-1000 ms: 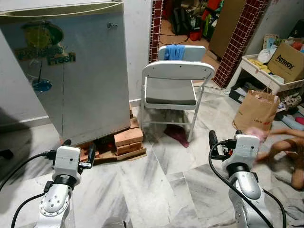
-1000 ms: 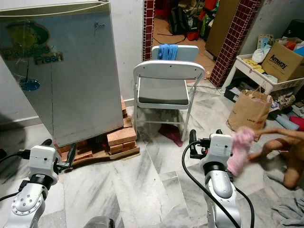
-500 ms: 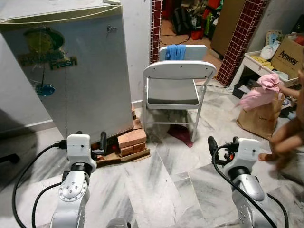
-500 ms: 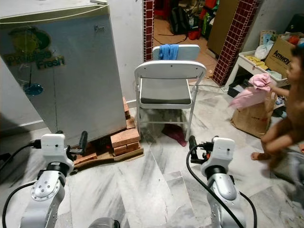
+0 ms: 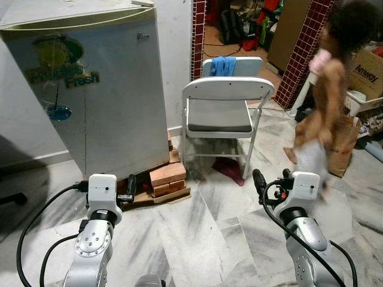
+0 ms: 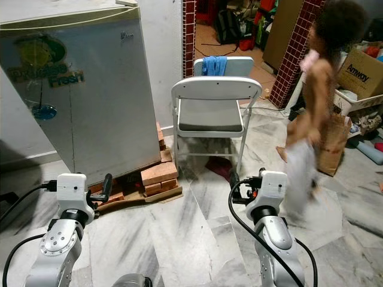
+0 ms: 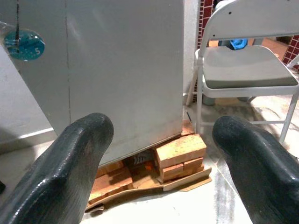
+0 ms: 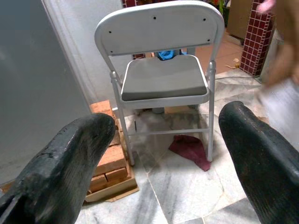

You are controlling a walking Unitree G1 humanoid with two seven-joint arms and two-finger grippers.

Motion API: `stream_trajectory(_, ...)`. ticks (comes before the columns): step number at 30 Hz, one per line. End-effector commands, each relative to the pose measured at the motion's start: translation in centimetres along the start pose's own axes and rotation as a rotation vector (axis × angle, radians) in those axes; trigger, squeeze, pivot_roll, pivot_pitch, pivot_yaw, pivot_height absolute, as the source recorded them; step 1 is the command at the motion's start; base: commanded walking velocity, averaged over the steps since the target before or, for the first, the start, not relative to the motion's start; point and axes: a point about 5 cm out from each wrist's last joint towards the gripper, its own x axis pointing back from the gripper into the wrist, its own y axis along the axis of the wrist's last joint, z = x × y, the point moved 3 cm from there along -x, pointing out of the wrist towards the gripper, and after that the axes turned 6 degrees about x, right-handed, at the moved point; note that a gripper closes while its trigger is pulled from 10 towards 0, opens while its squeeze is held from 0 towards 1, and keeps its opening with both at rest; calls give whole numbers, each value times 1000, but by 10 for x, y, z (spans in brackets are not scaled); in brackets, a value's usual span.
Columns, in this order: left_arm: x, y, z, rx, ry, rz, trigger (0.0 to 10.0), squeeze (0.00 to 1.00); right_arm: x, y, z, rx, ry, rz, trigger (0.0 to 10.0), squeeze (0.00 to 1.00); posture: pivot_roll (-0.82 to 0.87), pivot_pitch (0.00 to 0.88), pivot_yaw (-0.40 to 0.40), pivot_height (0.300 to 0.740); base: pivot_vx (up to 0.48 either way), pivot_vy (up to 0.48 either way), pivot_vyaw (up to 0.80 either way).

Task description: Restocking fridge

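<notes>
Fridge (image 5: 90,89) door shut; chair (image 5: 224,113) & person (image 5: 323,89) crowd its right.

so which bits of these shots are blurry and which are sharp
Left and right eye views: the person on the right is smeared by motion, while the fridge and folding chair stay sharp. Right wrist view: the same blur at one edge, chair crisp. Left wrist view: the near fingers look soft, fridge and bricks clear.

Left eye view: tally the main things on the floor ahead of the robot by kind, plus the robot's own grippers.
Fridge: 1
Folding chairs: 2 (near one, one behind with a blue cloth)
Brick stack under the fridge: 1
Paper bag: 1
Person: 1
Grippers: 2 (left gripper, right gripper), both open
Total: 8
</notes>
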Motion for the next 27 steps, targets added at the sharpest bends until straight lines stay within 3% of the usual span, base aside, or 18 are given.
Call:
stream_trajectory(1,-3,5,2,-20,-4,-6,10000,0,-1,8,1,-9,7,-30,10000,0,65,10,21,740,0,322,0)
stream_trajectory(13,-6,16,9,-49,6,-30,10000,0,-8,19,2,-21,-1,-74,10000,0,74,33,37,740,0,474,0)
stream_trajectory(27,6,1,-6,-55,-50,14,10000,0,3,11,-2,-47,-40,-52,10000,0,53,26,42,740,0,480,0)
